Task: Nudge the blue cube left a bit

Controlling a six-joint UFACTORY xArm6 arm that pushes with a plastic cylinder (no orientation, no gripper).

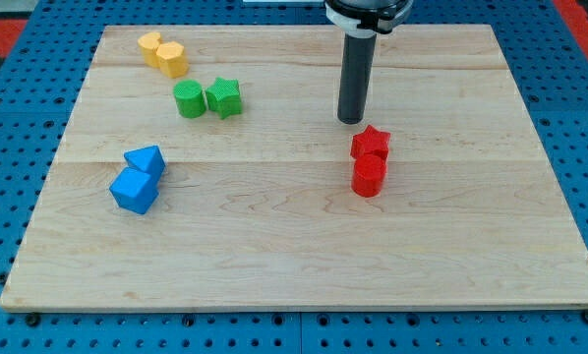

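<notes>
Tip: my tip (351,120) just beyond red star (371,142), well right of blue cube (134,190).
Claw: none showing, state unknowable.
Risk: crossing carelessly could shove blue wedge (146,159) touching the cube.

My tip (351,120) just beyond red star (371,142)

one view | high, angled down | near | whole wooden board (304,265) framed
</notes>
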